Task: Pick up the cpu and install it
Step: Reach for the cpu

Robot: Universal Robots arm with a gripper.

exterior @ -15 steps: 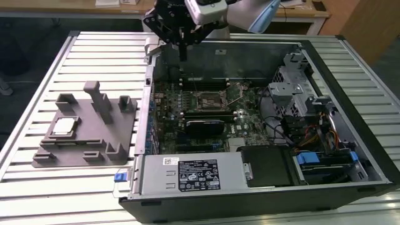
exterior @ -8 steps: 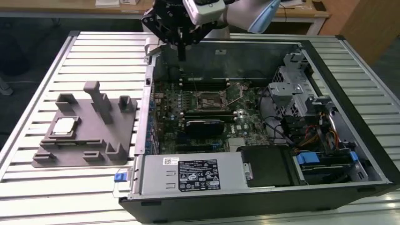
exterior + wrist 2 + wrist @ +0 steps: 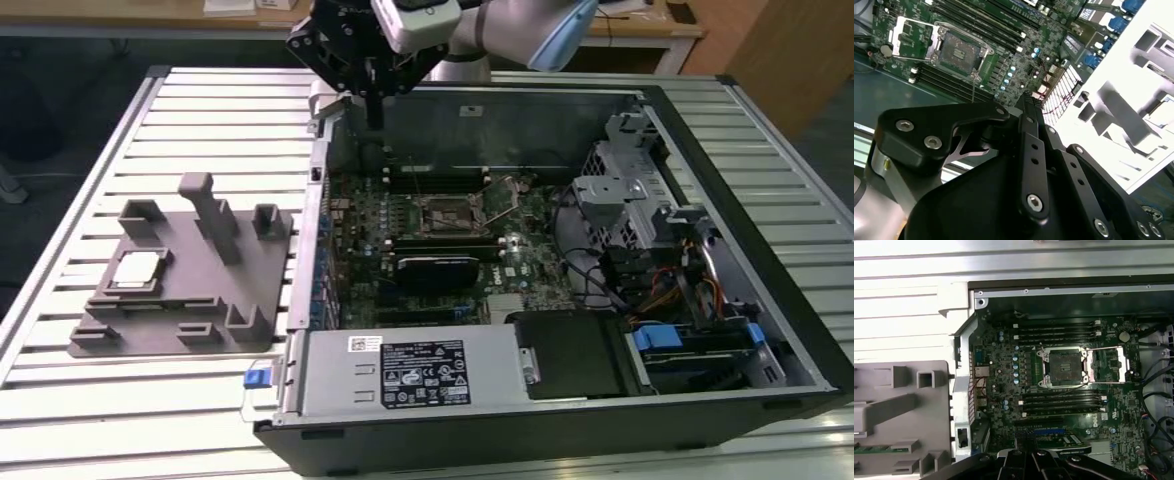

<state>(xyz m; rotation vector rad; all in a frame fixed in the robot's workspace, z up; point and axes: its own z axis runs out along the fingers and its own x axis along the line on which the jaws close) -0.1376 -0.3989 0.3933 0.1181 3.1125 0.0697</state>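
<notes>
End effector (image 3: 375, 118) hovering above the far rim of the open computer case (image 3: 534, 440), at the corner toward the exterior view's left. Reading as closed, fingertips together, gripping nothing.

Cpu (image 3: 138, 270) lying flat in a recess of the grey holder block (image 3: 187, 300) on the counter (image 3: 120, 420), outside the case. Bearing from end effector: lying toward the exterior view's left and nearer that camera, well apart. Being square, offering no long axis to align on.

Socket (image 3: 1064, 367) in the first wrist view standing open and empty.
</notes>
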